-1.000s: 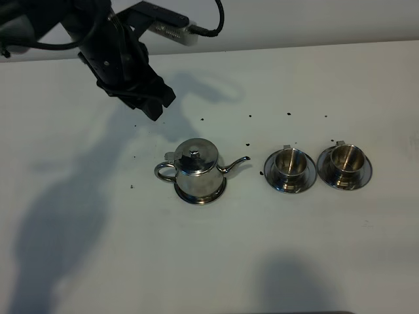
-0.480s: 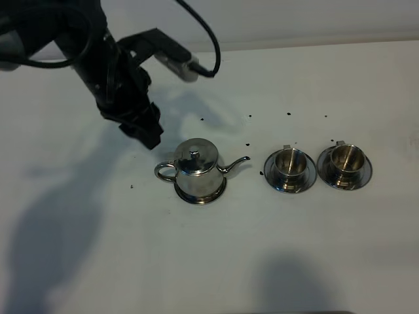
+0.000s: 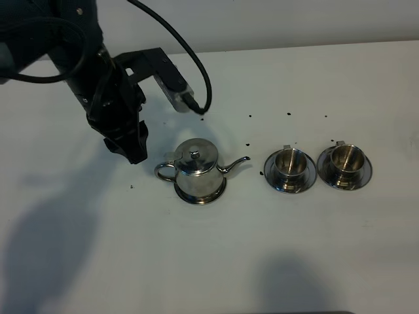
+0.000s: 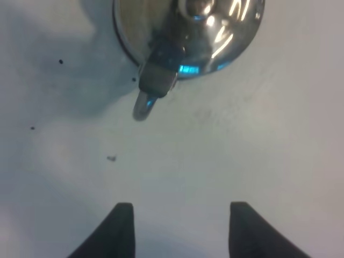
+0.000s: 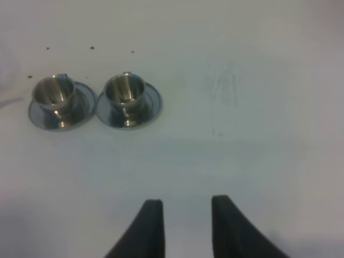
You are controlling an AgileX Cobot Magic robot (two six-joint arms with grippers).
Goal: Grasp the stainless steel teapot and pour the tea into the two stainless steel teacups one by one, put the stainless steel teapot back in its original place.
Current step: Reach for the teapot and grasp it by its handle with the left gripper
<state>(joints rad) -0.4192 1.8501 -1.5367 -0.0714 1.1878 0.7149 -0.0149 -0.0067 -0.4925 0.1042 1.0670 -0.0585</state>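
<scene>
The stainless steel teapot (image 3: 196, 171) stands on its saucer (image 3: 211, 197) at the table's middle, handle to the left and spout towards the cups. Two steel teacups (image 3: 289, 163) (image 3: 345, 158) sit on saucers to its right. My left gripper (image 3: 134, 152) hangs well above the table, just left of and behind the teapot's handle. In the left wrist view the gripper (image 4: 181, 217) is open and empty, with the teapot (image 4: 188, 32) and its handle (image 4: 146, 105) ahead of the fingertips. My right gripper (image 5: 185, 215) is mostly shut and empty, far from the two cups (image 5: 54, 92) (image 5: 124, 90).
Small dark specks (image 3: 249, 144) are scattered on the white table behind the teapot and cups. The left arm's cable (image 3: 196, 65) loops above the table. The table's back edge (image 3: 294, 44) meets a pale wall.
My left arm has swung down and to the left, from behind the teapot to beside its handle, and the wrist has turned. The teapot and cups have not moved.
</scene>
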